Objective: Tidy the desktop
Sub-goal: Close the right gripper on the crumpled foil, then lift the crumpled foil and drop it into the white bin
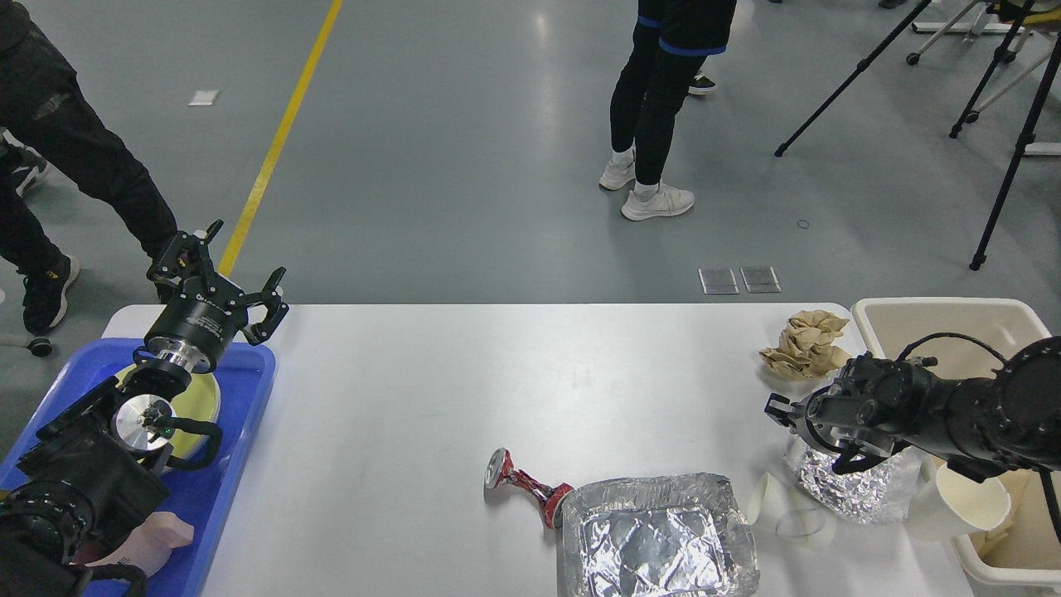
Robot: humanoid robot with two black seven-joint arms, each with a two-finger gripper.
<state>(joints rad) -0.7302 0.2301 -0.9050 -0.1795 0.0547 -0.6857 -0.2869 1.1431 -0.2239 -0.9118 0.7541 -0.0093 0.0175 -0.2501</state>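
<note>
Beside the beige bin (pixel 879 315) at the right end of the desktop (pixel 514 390), the robot's right gripper (pixel 783 412) hangs low over a crumpled foil wad (pixel 854 485); it shows dark and end-on, so I cannot tell whether its fingers are spread or pinched, or whether they touch the foil. The step in hand looks like clearing rubbish into that bin, and the next move seems to call for a firm hold on the foil, a lift, and a short carry over the bin's wall without knocking the cups beside it. The left gripper (pixel 224 269) is raised above the far edge of the blue tray (pixel 249 398) at the opposite end of the desktop, fingers spread and holding nothing. Counting what lies toward the bin: one foil wad, one foil tray (pixel 659 539), one crushed red can (pixel 526 481), one brown paper ball (pixel 808 342), and two white paper cups, one tipped on the desktop (pixel 783 510), one at the bin's rim (pixel 961 504). One yellowish plate (pixel 203 402) sits in the blue tray.
</note>
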